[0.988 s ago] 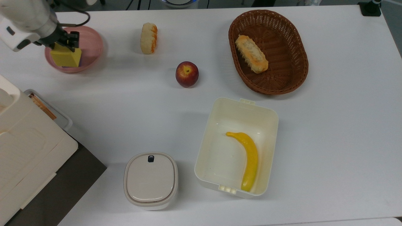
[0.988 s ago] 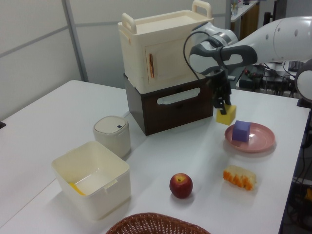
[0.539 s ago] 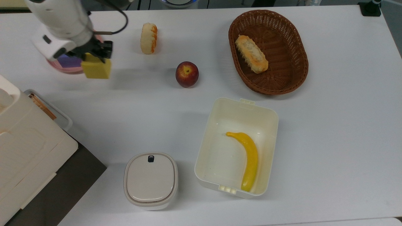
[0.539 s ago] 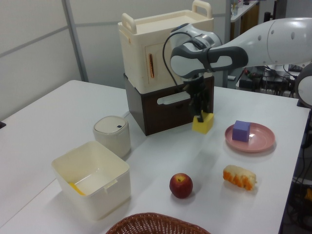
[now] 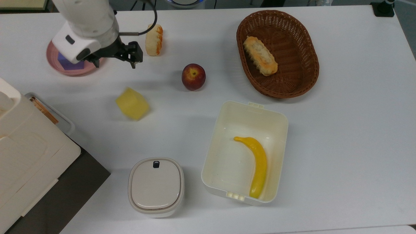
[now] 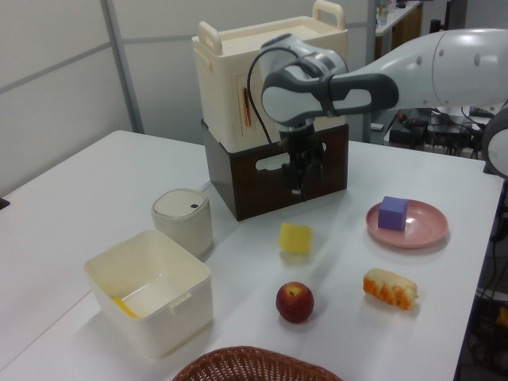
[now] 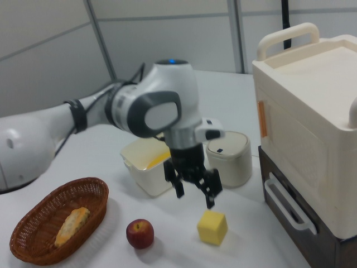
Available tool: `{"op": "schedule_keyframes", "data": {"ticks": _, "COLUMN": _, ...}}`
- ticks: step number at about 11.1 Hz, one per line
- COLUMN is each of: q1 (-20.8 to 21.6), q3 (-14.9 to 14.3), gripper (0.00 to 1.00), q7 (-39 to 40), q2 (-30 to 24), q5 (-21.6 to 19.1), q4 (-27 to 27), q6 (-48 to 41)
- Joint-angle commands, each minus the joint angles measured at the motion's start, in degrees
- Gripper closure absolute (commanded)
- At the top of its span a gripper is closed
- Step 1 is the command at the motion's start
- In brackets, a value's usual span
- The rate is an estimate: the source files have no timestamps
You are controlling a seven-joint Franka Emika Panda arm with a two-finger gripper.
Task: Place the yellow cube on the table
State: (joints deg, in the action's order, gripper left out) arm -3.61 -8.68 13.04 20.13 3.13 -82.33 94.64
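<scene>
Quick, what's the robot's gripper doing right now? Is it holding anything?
Gripper: open, holding nothing. The yellow cube sits apart from it on the table.

No readable text, label, brand or number appears on anything.

In the left view, the yellow cube [image 6: 295, 238] sits on the white table [image 6: 95, 198], just below and apart from the empty, parted fingers [image 6: 298, 175] of the gripper [image 6: 302, 176], with a red apple [image 6: 294, 302] farther below them.
</scene>
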Motion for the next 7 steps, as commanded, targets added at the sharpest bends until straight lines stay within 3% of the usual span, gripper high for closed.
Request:
{"op": "schedule_keyframes", "data": {"ticks": 1, "q1": 1.5, "q3": -0.4, "gripper": 0.0, "q7": -0.9, "q2": -5.3, "q5": -1.0, "q4": 0.9, "q6": -1.1}}
{"op": "schedule_keyframes", "data": {"ticks": 7, "q1": 1.6, "q3": -0.5, "gripper": 0.0, "q7": -0.2, "q2": -8.7, "q5": 0.3, "q4": 0.9, "q6": -0.8}}
